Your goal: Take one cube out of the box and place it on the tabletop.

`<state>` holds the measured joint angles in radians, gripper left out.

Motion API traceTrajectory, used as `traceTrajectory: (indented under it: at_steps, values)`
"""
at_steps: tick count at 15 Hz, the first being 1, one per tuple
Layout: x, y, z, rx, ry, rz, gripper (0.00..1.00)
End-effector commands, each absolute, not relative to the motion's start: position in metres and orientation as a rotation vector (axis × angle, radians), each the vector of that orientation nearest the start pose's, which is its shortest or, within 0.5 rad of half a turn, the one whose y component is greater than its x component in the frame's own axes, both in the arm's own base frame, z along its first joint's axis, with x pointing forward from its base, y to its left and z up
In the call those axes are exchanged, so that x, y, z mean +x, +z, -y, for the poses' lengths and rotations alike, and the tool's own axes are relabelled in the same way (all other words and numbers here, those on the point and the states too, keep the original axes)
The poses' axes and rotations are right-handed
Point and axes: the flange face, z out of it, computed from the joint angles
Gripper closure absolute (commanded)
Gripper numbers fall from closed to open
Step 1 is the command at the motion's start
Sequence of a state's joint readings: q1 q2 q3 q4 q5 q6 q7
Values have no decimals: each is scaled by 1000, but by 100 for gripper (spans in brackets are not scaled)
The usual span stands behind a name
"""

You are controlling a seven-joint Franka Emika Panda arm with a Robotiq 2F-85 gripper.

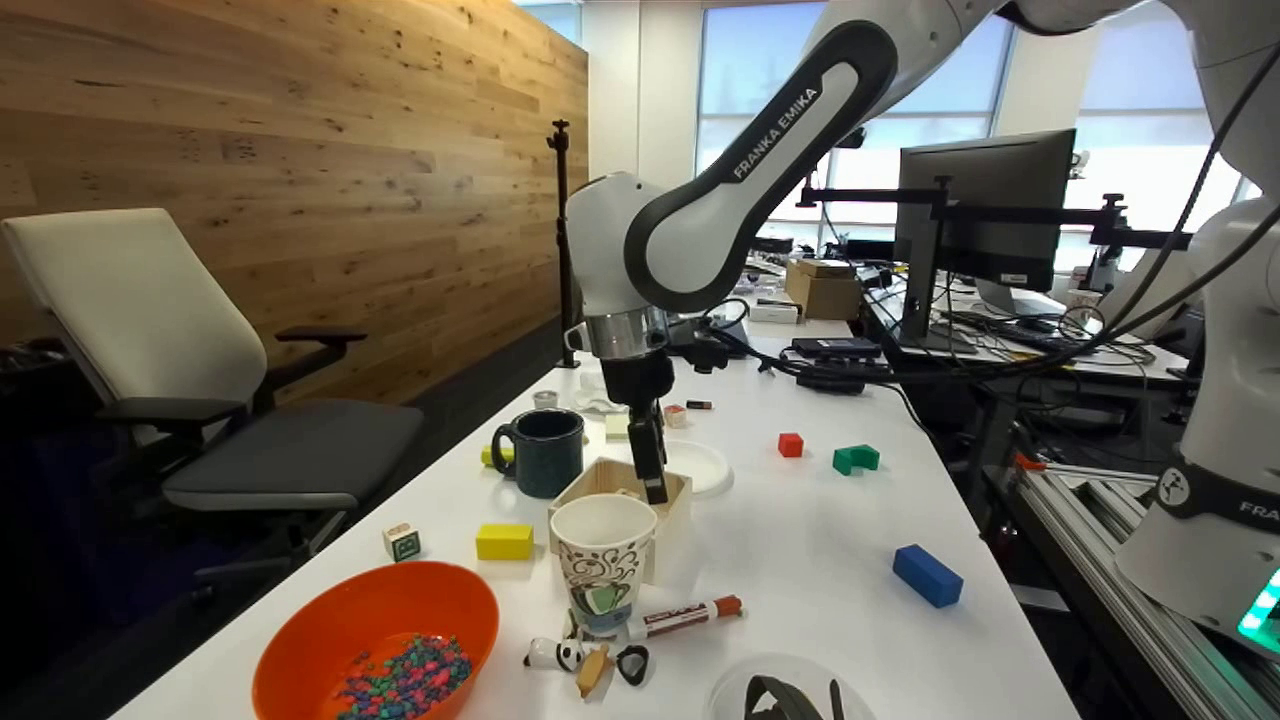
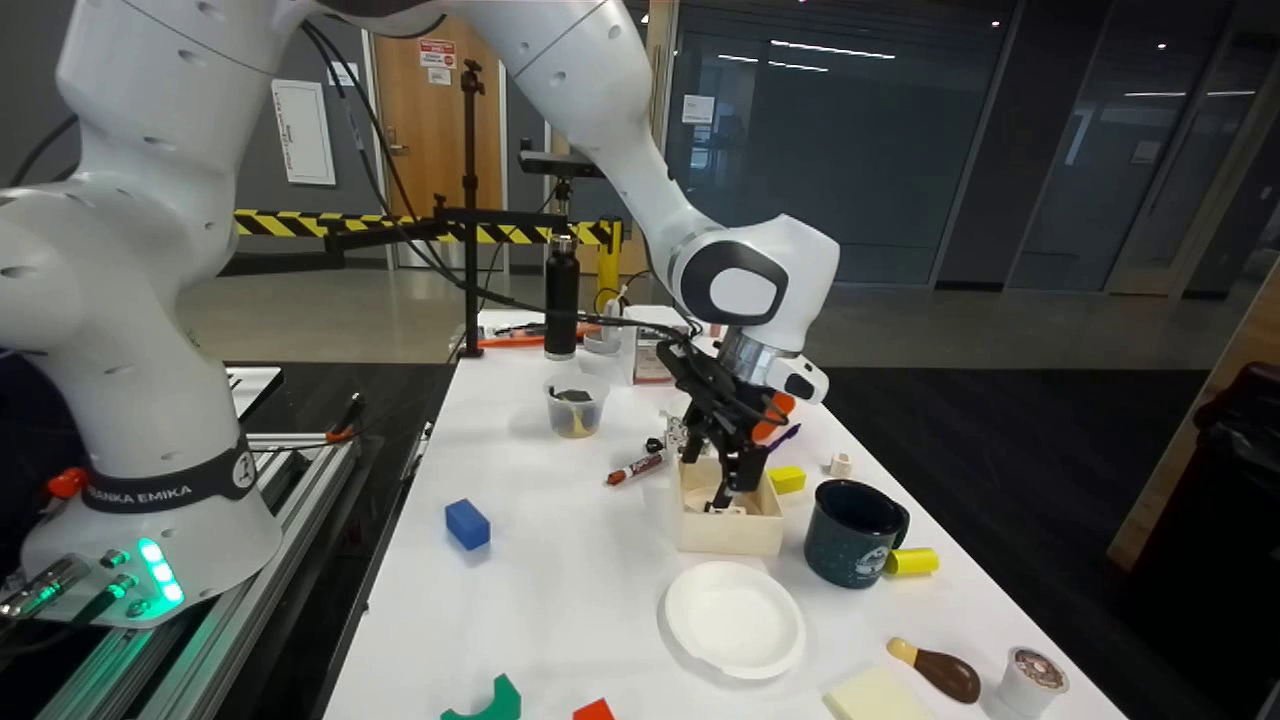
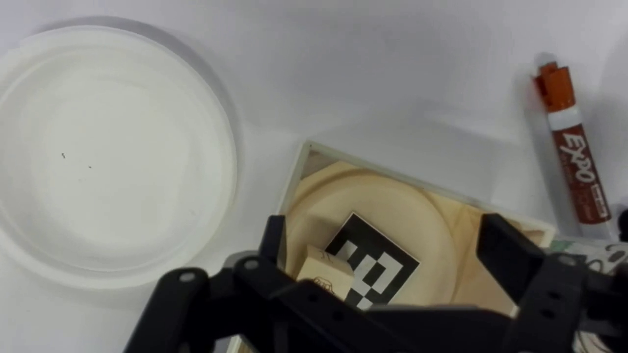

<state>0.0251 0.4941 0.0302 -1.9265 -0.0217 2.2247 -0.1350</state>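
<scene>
over the box (image 2: 733, 537): we see the gripper (image 3: 384, 235), its fingers (image 3: 508, 260) pointing down at the mouth; how far past the rim they reach, we cannot tell.
grip: the jaws stand wide apart, holding nothing.
cube (image 3: 326, 273): in the box, pale, with dark drawings on it; in the wrist view we see it between the fingers, nearer one of them.
patterned square (image 3: 375, 264): black and white, in the box, just beside the cube; whether they touch, we cannot tell.
paper cup (image 1: 604, 560): upright, just beside the box.
marker (image 3: 579, 162): lying near the box, its cap orange.
plate (image 2: 735, 618): white and round, near the box.
mug (image 2: 853, 545): dark, upright, near the box.
yellow block (image 1: 505, 542): near the box.
blue block (image 2: 467, 524): well apart from the box in both exterior views.
orange bowl (image 1: 400, 600): we see small coloured bits in it.
tabletop (image 2: 570, 600): white, with the box standing on it.
</scene>
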Motion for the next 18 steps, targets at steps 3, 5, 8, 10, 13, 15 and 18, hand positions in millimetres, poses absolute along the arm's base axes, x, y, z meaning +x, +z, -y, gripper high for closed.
traceTrajectory:
  at_steps: [3,5,8,10,13,15,18]
  values:
    - [609,225,-30,-3125,331,361,0]
    - [611,227,-33,-3113,299,391,0]
    - [614,231,-36,-3081,286,396,0]
    - [618,232,-36,-3086,262,283,0]
    - [622,235,-36,-3082,214,128,0]
    - [626,236,-34,-3083,181,-27,0]
    - [627,237,-31,-3074,181,-203,0]
